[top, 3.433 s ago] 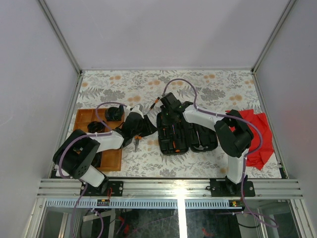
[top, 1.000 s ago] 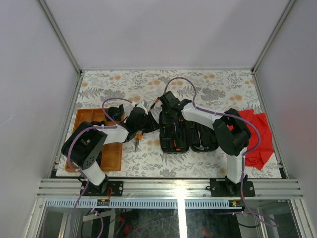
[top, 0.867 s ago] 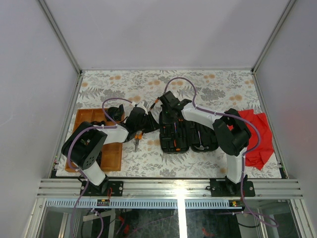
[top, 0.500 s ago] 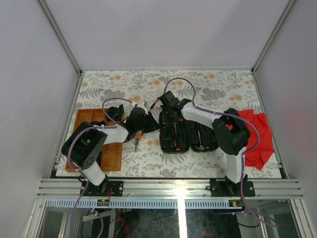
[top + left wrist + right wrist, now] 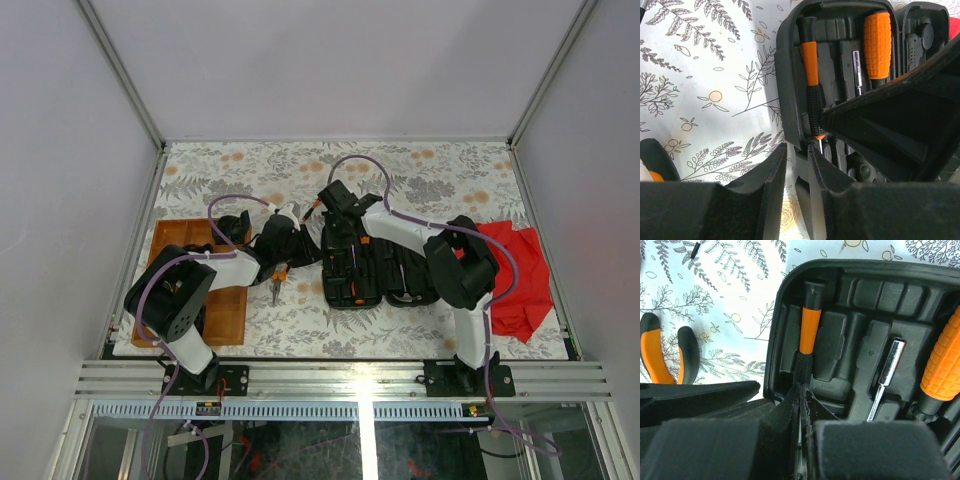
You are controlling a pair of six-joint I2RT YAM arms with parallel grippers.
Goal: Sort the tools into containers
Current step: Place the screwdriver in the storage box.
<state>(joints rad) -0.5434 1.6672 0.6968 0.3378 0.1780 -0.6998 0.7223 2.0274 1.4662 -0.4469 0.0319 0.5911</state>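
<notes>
Right gripper [image 5: 801, 392]: fingers shut tight, no gap, tips at the near end of the screwdriver's [image 5: 809, 327] knurled black grip. You cannot tell whether they nip its shaft.

The screwdriver lies in the outermost left slot of the open tool case [image 5: 774, 355]. Its long axis runs straight away from those fingers: black grip nearest, then the orange section, then the black cap at the far end.

Just right of the fingers, in neighbouring slots and roughly parallel, are a steel bit [image 5: 886, 375] and a fat orange handle [image 5: 946, 360].

Left gripper [image 5: 796, 167]: fingers narrow, closing on the case's rim at the corner, with the screwdriver's tip just beyond them.

Left of the right fingers, past the case wall, you have orange-and-black pliers [image 5: 660, 357] lying apart from the case, handles pointing away.

Everything sits on a floral tablecloth [image 5: 430, 170]. The wooden tray [image 5: 228, 315] is well to the left of the left fingers, and a red cloth [image 5: 525, 265] lies beyond the case's far side. Pale walls and an aluminium frame enclose the table.
</notes>
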